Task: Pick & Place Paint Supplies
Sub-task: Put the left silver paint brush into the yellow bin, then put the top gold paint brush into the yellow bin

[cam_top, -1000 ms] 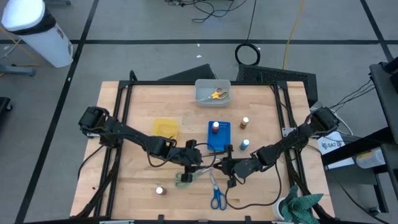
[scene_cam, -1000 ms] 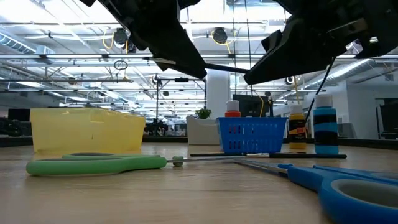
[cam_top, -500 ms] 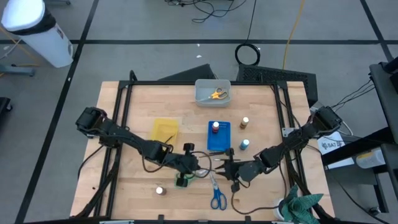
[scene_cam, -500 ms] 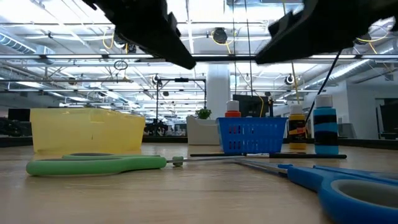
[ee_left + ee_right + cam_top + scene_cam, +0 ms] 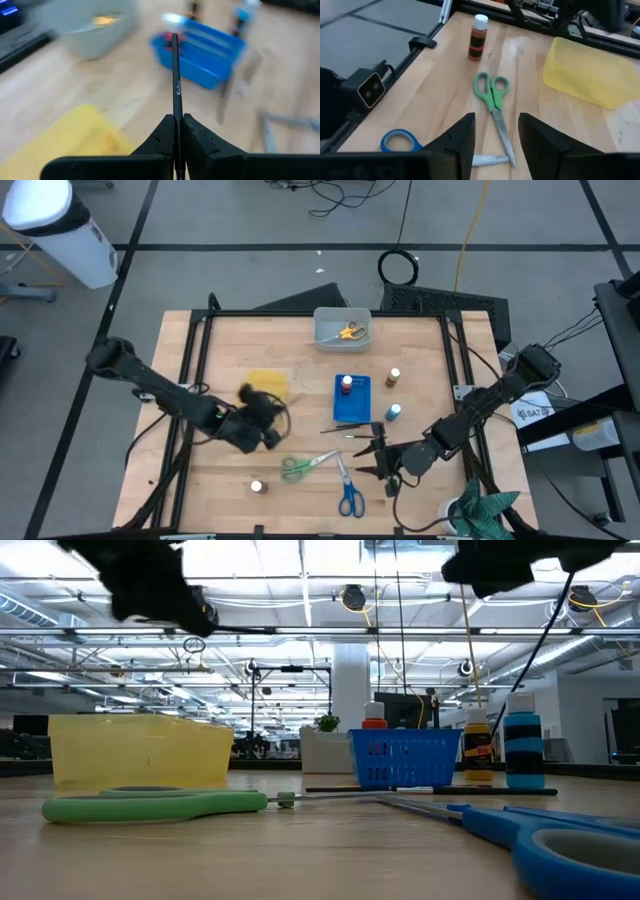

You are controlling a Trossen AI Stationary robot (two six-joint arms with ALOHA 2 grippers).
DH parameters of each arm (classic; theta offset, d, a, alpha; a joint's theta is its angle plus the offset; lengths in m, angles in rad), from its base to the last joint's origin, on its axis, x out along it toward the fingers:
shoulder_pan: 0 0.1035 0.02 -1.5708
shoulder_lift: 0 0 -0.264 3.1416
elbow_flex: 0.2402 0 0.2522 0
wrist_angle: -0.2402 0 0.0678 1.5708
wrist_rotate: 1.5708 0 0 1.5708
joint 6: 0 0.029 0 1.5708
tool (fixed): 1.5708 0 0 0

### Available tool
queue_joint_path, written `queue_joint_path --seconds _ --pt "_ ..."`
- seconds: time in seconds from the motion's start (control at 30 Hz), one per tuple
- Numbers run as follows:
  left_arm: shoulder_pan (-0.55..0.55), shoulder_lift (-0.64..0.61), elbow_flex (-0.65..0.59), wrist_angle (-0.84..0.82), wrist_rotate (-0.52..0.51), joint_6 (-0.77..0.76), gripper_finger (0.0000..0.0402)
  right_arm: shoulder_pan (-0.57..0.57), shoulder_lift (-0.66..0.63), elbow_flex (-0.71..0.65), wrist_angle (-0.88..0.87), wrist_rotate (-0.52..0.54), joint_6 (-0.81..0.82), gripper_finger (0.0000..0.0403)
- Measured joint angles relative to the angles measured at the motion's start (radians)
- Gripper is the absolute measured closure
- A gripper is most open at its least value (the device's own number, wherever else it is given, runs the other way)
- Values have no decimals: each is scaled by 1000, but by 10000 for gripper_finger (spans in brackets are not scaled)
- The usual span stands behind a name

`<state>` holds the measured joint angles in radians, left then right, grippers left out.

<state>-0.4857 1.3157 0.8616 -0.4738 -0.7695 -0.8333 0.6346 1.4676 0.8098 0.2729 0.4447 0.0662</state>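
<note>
Wooden tabletop [image 5: 230,480] nearest the front edge still carries loose supplies, so the sorting is judged to be only partly done. A paint bottle with a white top [image 5: 257,486] stands alone near the front, and blue-handled scissors [image 5: 348,493] lie flat beside green-handled scissors [image 5: 300,467], both untouched. Just beyond them two thin dark brushes lie on the wood in front of the blue tray [image 5: 352,400].

One brush is in hand: the left pincer [image 5: 176,131] is clamped on a slim black brush [image 5: 175,75], which is held upright between the fingers with small white lettering on its shaft. The left pincer [image 5: 258,408] is placed just in front of the yellow tray [image 5: 266,385], which looks empty. The right pincer [image 5: 375,458] hovers with its fingers apart above the scissors, gripping nothing.

Farther back, a red-topped bottle [image 5: 347,383] is already seated in the blue tray, while two more bottles [image 5: 393,394] stand outside it on the tabletop. At the far edge, yellow-handled scissors [image 5: 348,331] rest in the grey bin [image 5: 322,330]. Two scissors, three bottles and three brushes are judged still to be placed.
</note>
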Motion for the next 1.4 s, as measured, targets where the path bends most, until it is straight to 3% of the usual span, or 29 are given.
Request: queue_joint_path --seconds 0.1,0.2,0.33,0.53,0.77,0.9,1.2,1.4 --pt "-25 -40 -49 -106 -67 -244 382 -6 1 -10 3 -1 0 272" --pt "-28 -49 -114 -107 -66 -377 382 -14 0 -12 13 0 1 277" --pt "19 -40 -192 -107 2 -513 375 -19 0 -12 38 0 1 280" --pt "65 -40 -226 -98 84 -599 312 -19 0 -12 52 -1 1 281" --pt "74 -40 -226 -48 95 -465 250 -18 0 -12 37 -4 36 279" --pt "74 -40 -226 41 95 -336 227 -18 0 -12 -87 -4 137 279" --pt "74 -40 -226 404 143 -5 216 -19 1 -12 -519 51 416 310" --pt "74 -36 -224 588 197 115 215 -55 1 -12 -525 74 444 340"
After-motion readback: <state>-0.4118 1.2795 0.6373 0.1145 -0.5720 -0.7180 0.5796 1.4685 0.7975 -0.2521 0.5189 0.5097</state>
